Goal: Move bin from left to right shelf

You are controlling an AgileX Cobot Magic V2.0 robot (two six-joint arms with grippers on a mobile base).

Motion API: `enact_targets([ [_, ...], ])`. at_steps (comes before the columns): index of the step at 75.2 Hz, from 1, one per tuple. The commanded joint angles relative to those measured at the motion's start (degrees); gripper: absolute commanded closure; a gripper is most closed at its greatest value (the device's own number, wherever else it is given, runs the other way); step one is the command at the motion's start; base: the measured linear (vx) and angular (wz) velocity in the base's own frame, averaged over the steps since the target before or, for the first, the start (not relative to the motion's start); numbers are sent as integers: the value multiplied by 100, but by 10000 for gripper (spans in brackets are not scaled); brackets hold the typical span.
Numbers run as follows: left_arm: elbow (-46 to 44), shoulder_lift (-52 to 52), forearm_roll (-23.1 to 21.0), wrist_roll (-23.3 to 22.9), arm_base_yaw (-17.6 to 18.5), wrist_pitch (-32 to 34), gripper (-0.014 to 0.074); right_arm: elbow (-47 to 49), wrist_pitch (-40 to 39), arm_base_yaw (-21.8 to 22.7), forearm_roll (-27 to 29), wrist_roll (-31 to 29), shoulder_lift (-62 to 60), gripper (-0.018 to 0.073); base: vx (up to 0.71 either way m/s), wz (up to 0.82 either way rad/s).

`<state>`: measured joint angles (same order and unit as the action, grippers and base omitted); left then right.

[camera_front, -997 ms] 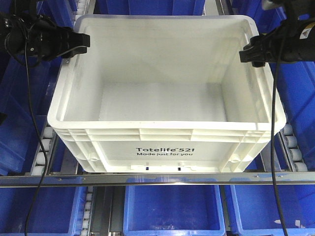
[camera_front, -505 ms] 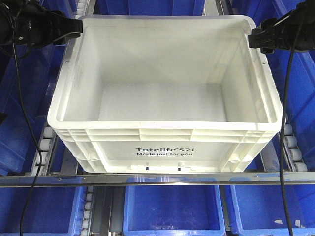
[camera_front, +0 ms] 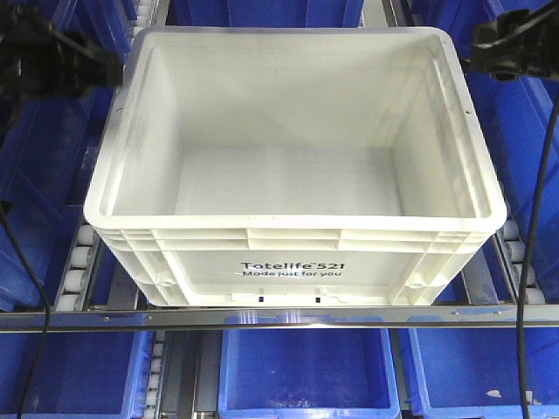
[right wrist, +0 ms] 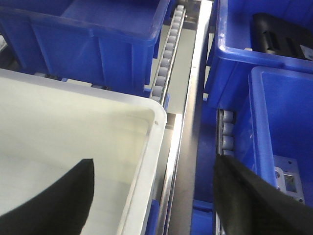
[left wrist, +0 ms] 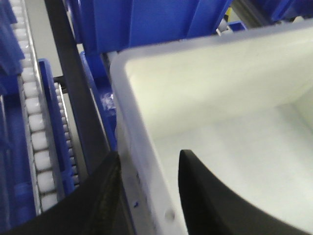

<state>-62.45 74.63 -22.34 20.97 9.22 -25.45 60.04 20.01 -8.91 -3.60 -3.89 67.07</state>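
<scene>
The white bin (camera_front: 297,253), printed "Totelife 521", sits empty on the roller shelf in the middle of the front view. My left gripper (camera_front: 109,70) is beside the bin's far left corner. In the left wrist view it (left wrist: 149,156) is open, its two black fingers on either side of the bin's left rim (left wrist: 132,127) without pinching it. My right gripper (camera_front: 482,48) is off the bin's far right corner. In the right wrist view it (right wrist: 154,164) is wide open, one finger over the bin's inside and the other over the blue bins, with the rim (right wrist: 151,142) between them.
Blue bins (camera_front: 306,375) fill the shelf below and both sides (camera_front: 528,157). Roller tracks (camera_front: 74,271) and a metal front rail (camera_front: 279,316) carry the white bin. Black cables (camera_front: 533,262) hang down from both arms.
Both grippers have drawn outward from the bin's side rims, the left to the left, the right up and to the right. The bin has not moved.
</scene>
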Motion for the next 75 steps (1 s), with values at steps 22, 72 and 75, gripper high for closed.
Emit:
enact_targets([
  [22, 2405, -2150, 17, 25, 2, 1752, 325, -1947, -2001, 10, -38, 171, -1483, 57, 0, 0],
  [72, 4451, -5415, 8, 138, 2, 2545, 325, -4084, -2623, 10, -397, -413, -4504, 57, 0, 0],
  [75, 4465, -5354, -31, 138, 2, 2606, 325, -4079, -2710, 10, -353, -413, -4409, 57, 0, 0],
])
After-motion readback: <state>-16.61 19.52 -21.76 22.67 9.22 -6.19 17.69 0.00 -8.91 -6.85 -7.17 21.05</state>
